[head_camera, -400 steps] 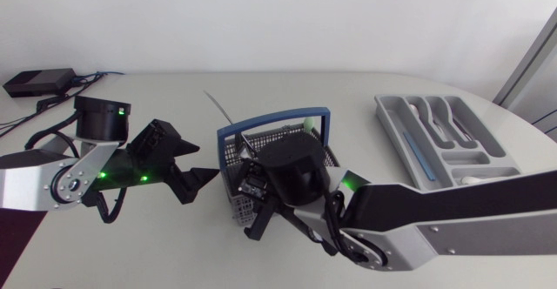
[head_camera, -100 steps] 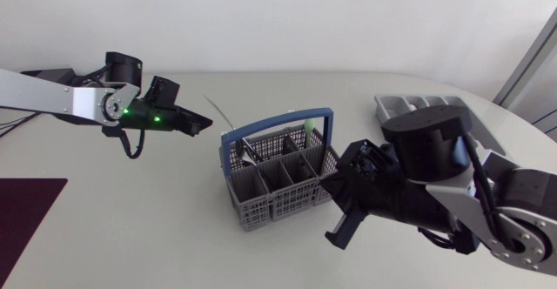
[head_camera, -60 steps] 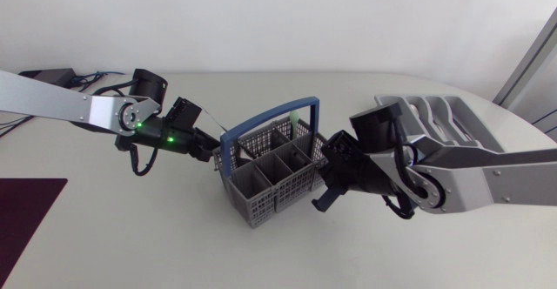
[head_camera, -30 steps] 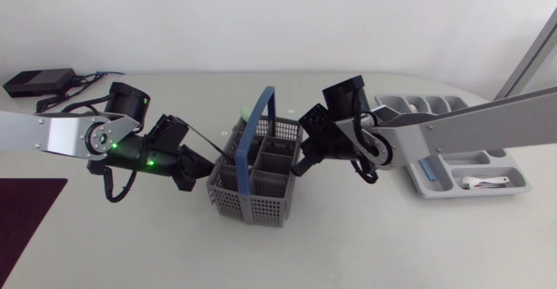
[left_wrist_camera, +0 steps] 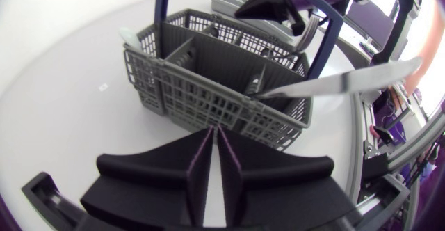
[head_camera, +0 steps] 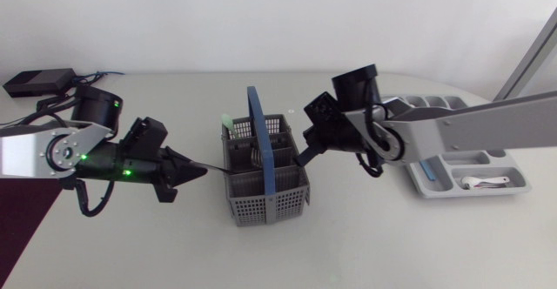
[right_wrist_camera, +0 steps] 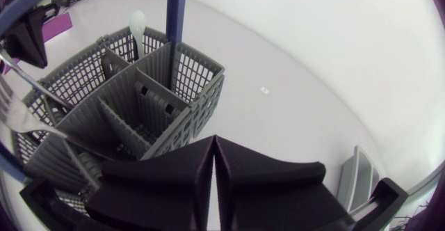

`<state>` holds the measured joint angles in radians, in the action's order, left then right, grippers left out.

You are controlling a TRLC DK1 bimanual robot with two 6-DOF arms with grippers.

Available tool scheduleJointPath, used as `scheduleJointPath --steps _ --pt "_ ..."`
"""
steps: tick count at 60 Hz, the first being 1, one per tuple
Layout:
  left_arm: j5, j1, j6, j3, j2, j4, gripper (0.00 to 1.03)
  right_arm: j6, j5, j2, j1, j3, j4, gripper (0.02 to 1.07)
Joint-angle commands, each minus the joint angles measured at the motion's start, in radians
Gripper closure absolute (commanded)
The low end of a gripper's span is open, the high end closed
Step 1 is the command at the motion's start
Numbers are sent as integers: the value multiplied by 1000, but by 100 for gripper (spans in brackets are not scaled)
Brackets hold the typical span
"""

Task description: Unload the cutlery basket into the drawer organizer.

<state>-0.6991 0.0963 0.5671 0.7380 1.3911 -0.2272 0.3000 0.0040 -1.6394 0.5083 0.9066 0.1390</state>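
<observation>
- Cutlery basket (head_camera: 270, 204): grey mesh, with an upright blue handle (head_camera: 264, 150). It stands at the middle of the desk (head_camera: 392, 237), between the two arms and well apart from the drawer organizer (head_camera: 507, 163), which lies at the desk's right end.
- Left tool (head_camera: 198, 167): just beside the basket's left wall and pointing at it. In the left wrist view its fingers are pressed together with only a thin slit between them, and nothing shows in that slit.
- Right tool (head_camera: 303, 158): at the basket's right wall, its arm reaching in over the organizer's middle. In the right wrist view its fingers are likewise closed to a slit, with nothing held.
- In the basket: a pale green spoon (head_camera: 224, 122) stands upright in a corner compartment, and a metal fork (right_wrist_camera: 14, 109) leans out over the rim, tines upward. Whether more pieces lie deeper in the compartments cannot be told.
- In the organizer: a white spoon (head_camera: 477, 182) lies in the end compartment and a long blue piece (head_camera: 421, 171) in a side slot. Further pale pieces in the long slots are too small to name.
- Progress, as a judgement: the task is partly done. Several pieces are sorted, at least two are left to unload, and neither tool has a piece in hand.
</observation>
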Motion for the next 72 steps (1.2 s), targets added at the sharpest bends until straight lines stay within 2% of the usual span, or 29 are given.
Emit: scheduleJointPath --steps 1,6,13,21,35,43,48,59,72 --pt "-14 -24 28 -28 -52 5 87 11 1 125 -8 -77 4 98" --pt "-14 -20 30 -45 -86 25 75 8 1 216 -8 -132 -26 97" --pt "-11 16 31 -104 -150 104 55 -1 5 316 15 -201 -65 82" --pt "27 43 53 -143 -181 166 46 -13 14 397 33 -236 -108 72" --pt "30 94 149 -203 -230 178 46 -47 42 455 108 -281 -142 69" --pt "50 145 149 -218 -236 221 44 -62 56 455 142 -282 -144 67" --pt "95 181 142 -216 -231 252 41 -67 62 451 157 -281 -144 67" --pt "104 195 114 -201 -210 296 41 -76 70 441 180 -281 -144 67" --pt "105 186 99 -200 -172 353 62 -81 70 440 185 -287 -138 67"
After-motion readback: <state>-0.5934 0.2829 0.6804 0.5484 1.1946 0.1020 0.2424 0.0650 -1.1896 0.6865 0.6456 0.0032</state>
